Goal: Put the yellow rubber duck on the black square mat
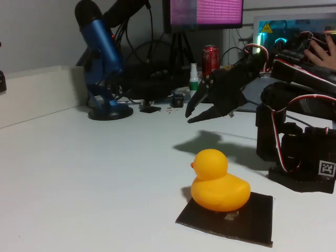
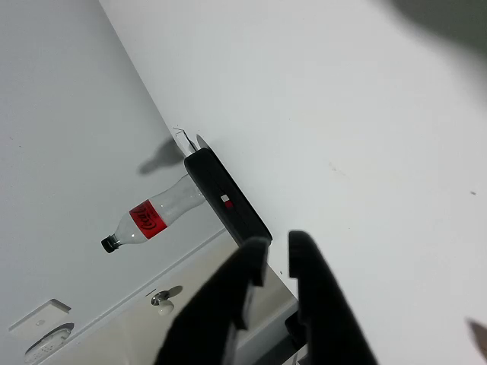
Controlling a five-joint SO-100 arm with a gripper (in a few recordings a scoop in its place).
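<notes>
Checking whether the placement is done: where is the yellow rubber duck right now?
In the fixed view the yellow rubber duck sits low and right of centre on the black square mat, toward its left part, with the tool raised behind it.

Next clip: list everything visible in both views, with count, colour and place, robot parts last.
Yellow rubber duck: one, orange-yellow, sitting on the mat, fixed view.
Black square mat: one, black, on the table in front of the arm base.
Table: one, white.
Microphone: one, blue, back left of the table.
Can: one, red, at the back.
Small bottle: one, green and white, beside the can.
Plastic bottle: one, clear with red label, wrist view.
Black bar: one, wrist view.
Gripper: one, black, raised behind the duck, jaws slightly apart, holding nothing.
</notes>
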